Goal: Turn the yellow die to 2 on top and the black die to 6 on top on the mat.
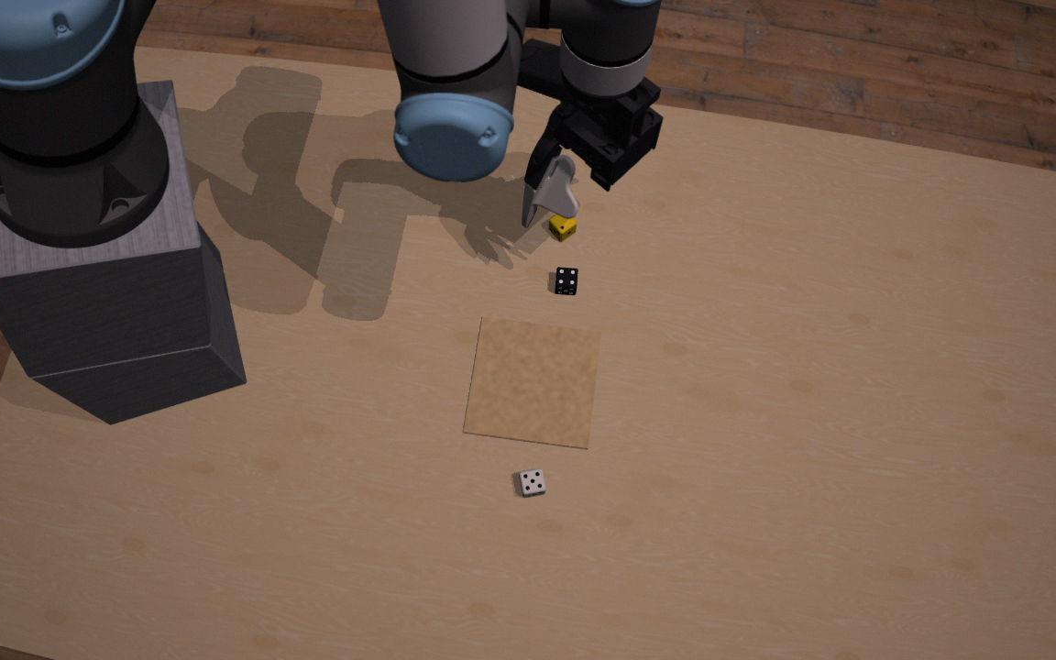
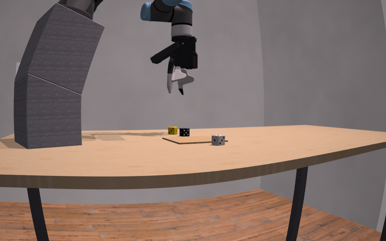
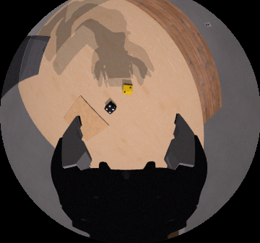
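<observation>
The job was in its early part as far as placement went: none of the three dice was on the mat [image 1: 532, 381] [image 2: 190, 139] [image 3: 87, 122]. The yellow die [image 1: 563, 228] [image 2: 172, 130] [image 3: 127, 89] lay flat on the bench [image 1: 762, 492] [image 2: 113, 161] [image 3: 162, 91], between the mat and the bench's upper edge in the top view. Its upper face appeared to carry two pips in the wrist view, so it probably needed only moving. The black die [image 1: 566, 280] [image 2: 184, 132] [image 3: 110, 107] sat flat nearer the mat, off its edge, with 4 up; both the turn to 6 and the placing remained. The white die [image 1: 532, 482] [image 2: 218, 140] rested flat on the mat's other side, toward the bench's lower edge, showing 5, which had to be preserved. The claw [image 1: 550, 214] [image 2: 176, 93] [image 3: 127, 115] was released, fingers spread wide above the bench, grasping nothing. A pick of either the yellow or the black die seemed the likely next step. No brand, label or lettering could be read; the only legible markings were the pips.
</observation>
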Robot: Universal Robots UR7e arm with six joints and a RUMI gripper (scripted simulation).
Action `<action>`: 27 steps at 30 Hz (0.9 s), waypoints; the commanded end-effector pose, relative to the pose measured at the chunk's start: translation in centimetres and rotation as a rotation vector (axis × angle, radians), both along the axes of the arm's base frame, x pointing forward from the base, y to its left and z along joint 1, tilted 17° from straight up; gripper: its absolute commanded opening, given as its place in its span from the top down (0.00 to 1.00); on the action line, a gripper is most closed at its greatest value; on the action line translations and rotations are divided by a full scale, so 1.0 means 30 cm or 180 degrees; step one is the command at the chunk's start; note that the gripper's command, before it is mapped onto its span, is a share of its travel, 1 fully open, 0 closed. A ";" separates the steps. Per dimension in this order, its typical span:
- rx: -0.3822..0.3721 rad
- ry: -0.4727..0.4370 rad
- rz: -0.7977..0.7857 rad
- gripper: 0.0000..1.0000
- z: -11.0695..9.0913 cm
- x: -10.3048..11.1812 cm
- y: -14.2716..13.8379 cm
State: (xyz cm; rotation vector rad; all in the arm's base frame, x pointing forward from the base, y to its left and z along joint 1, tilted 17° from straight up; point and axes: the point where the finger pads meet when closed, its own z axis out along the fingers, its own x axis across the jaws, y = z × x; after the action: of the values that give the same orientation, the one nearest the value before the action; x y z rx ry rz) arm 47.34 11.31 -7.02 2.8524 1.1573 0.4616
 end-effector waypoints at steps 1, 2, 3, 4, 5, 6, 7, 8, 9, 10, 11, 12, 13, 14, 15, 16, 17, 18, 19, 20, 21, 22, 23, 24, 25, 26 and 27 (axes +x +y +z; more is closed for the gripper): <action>0.0001 -0.0003 0.0001 0.00 0.001 0.001 0.000; 0.0000 -0.0003 0.0001 0.00 0.001 0.001 0.000; 0.0000 -0.0003 0.0002 0.00 0.001 0.001 0.000; -0.0001 -0.0003 0.0005 0.00 0.001 0.001 0.000; -0.0003 -0.0004 0.0012 0.00 0.001 0.001 0.000; -0.0006 -0.0004 0.0022 0.00 0.001 0.001 0.000; -0.0010 -0.0006 0.0037 0.00 0.000 0.001 0.000; -0.0016 -0.0008 0.0058 0.00 0.000 0.001 0.001; -0.0024 -0.0010 0.0083 0.00 -0.001 0.000 0.001; -0.0034 -0.0013 0.0115 0.00 -0.002 0.000 0.001; -0.0045 -0.0016 0.0154 0.00 -0.003 0.000 0.002; -0.0058 -0.0020 0.0199 0.00 -0.004 0.000 0.002; -0.0074 -0.0024 0.0251 0.00 -0.005 -0.001 0.002; -0.0091 -0.0030 0.0311 0.00 -0.007 -0.001 0.003; -0.0091 -0.0030 0.0311 0.00 -0.007 -0.001 0.003; -0.0091 -0.0030 0.0311 0.00 -0.007 -0.001 0.003; -0.0111 -0.0035 0.0377 0.00 -0.009 -0.002 0.004; -0.0133 -0.0042 0.0450 0.00 -0.011 -0.002 0.004; -0.0157 -0.0049 0.0531 0.00 -0.013 -0.003 0.005; -0.0182 -0.0056 0.0618 0.00 -0.015 -0.003 0.006; -0.0210 -0.0064 0.0712 0.00 -0.018 -0.004 0.007; -0.0240 -0.0073 0.0812 0.00 -0.020 -0.004 0.007; -0.0271 -0.0082 0.0918 0.00 -0.023 -0.005 0.008; -0.0304 -0.0092 0.1030 0.00 -0.026 -0.005 0.009; -0.0339 -0.0102 0.1147 0.00 -0.029 -0.006 0.010; -0.0372 -0.0112 0.1258 0.00 -0.032 -0.006 0.011; -0.0375 -0.0113 0.1269 0.00 -0.032 -0.006 0.011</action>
State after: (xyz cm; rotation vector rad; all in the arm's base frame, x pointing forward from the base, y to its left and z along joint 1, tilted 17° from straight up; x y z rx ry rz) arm 47.17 11.56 -7.77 2.6080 1.5500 0.4382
